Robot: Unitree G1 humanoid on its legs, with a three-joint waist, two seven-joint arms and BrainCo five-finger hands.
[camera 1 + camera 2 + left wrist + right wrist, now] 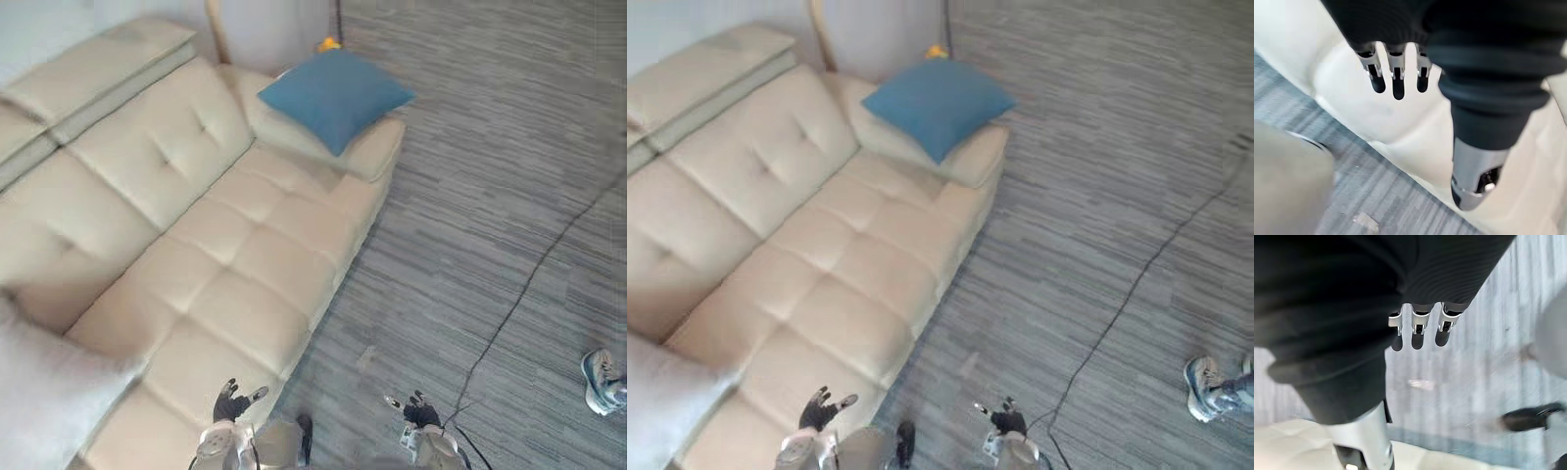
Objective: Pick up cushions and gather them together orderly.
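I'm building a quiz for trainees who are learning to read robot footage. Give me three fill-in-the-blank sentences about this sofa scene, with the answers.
1. The cushion lying on the far arm of the sofa is ___ in colour.
2. The left hand and the right hand each hold ___.
3. The right hand is above the carpeted ___.
Answers: blue; nothing; floor.

Blue cushion (335, 96): square, plump, plain fabric. It lies at 12 o'clock, propped on the far armrest of the sofa (245, 274), tilted, one corner hanging down toward the seat.

Grey cushion (44, 392): pale and soft-edged, at 8 o'clock on the sofa's near end. Partly cut off and blurred, so its shape cannot be told. The two lie well apart.
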